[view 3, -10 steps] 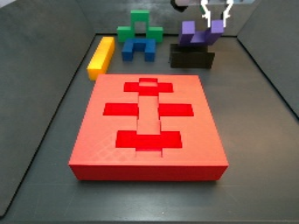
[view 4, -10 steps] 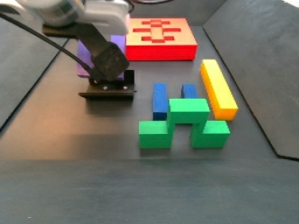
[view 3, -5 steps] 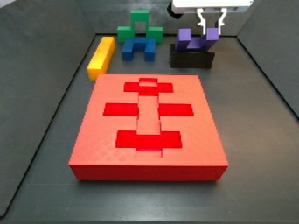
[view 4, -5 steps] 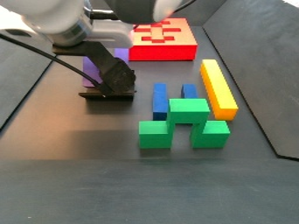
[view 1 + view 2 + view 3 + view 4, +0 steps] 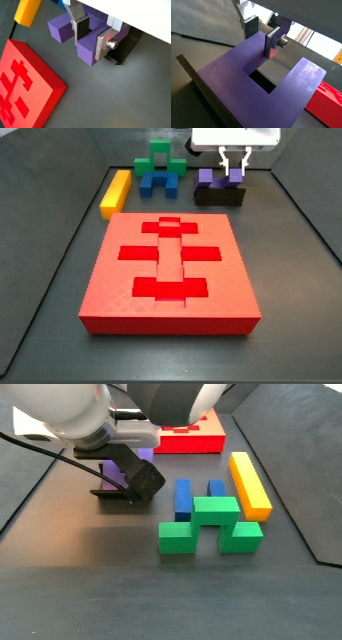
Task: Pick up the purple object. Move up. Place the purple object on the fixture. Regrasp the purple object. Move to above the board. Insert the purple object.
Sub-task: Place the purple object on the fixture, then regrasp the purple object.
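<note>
Wrist view: purple object [image 5: 251,75] fills most of frame, broad flat face toward camera, two prongs with rectangular notch between. Gripper [image 5: 262,33] sits at far end of one prong; silver fingers [image 5: 275,41] flank that prong, one plate each side, pads close against it. Corner of red board [image 5: 326,102] shows beyond the other prong, well off from jaws

The gripper [image 5: 230,173] is positioned low, pointing down at a slant, with its white body seen above the two silver fingers in a side view. In a wrist view the fingers [image 5: 105,44] are seen as flat silver plates, set narrowly apart. One finger plate is pressed flat against a purple surface. In a side view the arm [image 5: 80,414] is bent over, hiding the gripper.
</note>
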